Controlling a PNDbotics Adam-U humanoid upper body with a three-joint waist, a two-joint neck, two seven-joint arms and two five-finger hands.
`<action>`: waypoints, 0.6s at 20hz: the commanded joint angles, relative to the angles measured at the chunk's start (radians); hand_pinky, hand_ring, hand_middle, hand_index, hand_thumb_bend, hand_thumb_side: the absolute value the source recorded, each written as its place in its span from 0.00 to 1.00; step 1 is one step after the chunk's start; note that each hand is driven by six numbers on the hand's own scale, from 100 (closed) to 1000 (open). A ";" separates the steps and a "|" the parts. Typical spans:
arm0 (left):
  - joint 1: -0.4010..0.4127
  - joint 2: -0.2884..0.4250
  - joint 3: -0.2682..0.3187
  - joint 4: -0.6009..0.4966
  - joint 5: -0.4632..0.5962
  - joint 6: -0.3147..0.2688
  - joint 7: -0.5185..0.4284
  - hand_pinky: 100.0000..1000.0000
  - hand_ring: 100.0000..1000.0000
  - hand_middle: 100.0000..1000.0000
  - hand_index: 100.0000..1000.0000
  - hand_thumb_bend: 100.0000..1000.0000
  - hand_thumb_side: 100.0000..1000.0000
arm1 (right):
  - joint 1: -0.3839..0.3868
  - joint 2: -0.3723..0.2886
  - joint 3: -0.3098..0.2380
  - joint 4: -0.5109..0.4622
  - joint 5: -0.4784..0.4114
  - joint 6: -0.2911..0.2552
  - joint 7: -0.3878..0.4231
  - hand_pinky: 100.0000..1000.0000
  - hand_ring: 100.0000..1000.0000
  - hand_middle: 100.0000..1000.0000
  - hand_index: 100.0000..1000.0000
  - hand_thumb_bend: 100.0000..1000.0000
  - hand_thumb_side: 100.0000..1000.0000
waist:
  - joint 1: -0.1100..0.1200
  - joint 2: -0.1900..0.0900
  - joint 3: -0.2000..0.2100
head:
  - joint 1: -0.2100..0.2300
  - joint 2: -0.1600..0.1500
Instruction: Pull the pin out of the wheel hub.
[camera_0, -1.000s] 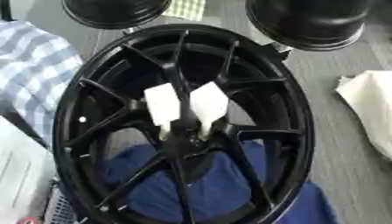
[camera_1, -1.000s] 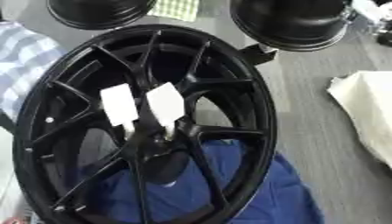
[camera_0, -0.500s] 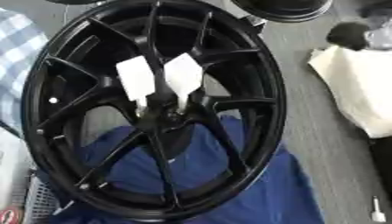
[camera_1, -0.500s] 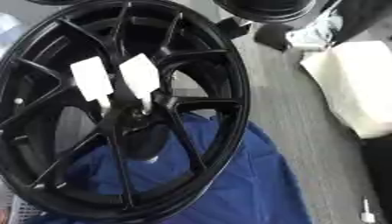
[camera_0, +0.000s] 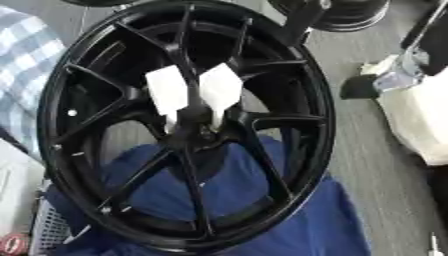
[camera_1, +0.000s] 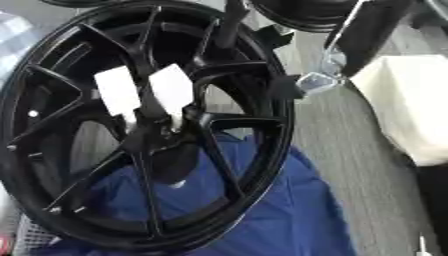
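A black spoked wheel (camera_0: 306, 125) lies tilted on a blue cloth (camera_0: 324, 220). Two white flat-headed pieces, one on the left (camera_0: 168, 92) and one on the right (camera_0: 220, 90), stand side by side with their stems in the hub (camera_0: 188, 135). My right arm comes in from the upper right, black with a silver joint (camera_0: 401, 75). Its hand (camera_0: 359, 87) hangs at the wheel's right rim, apart from the white pieces. One finger of that hand crosses the rim at the upper right. My left hand does not show.
A cream cloth bundle (camera_0: 424, 125) lies to the right of the wheel. A checked cloth (camera_0: 22, 60) is on the left. Another dark round part (camera_0: 354, 15) sits at the back. A mesh basket (camera_0: 48, 230) and something red (camera_0: 10, 244) are at the lower left.
The whole picture has shifted, so the camera has moved. My right arm has come into view at the upper right beside the rim. The white pieces still sit in the hub.
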 joint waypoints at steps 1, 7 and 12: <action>-0.015 0.020 0.012 -0.017 0.006 -0.003 0.004 0.78 0.76 0.71 0.75 0.51 0.41 | -0.051 0.039 0.015 0.053 0.027 -0.024 0.025 0.88 0.81 0.69 0.80 0.28 0.31 | 0.002 -0.028 0.003 | -0.005 -0.006; -0.025 0.020 0.008 -0.017 0.006 -0.005 0.001 0.78 0.76 0.71 0.75 0.51 0.41 | -0.100 0.119 0.048 0.122 0.065 0.034 -0.019 0.88 0.82 0.69 0.82 0.35 0.31 | -0.001 -0.023 0.015 | -0.010 -0.004; -0.026 0.018 0.007 -0.017 0.008 -0.003 0.002 0.78 0.76 0.71 0.75 0.51 0.41 | -0.120 0.158 0.068 0.144 0.078 0.121 -0.025 0.89 0.83 0.71 0.86 0.41 0.32 | -0.007 -0.026 0.016 | -0.015 0.000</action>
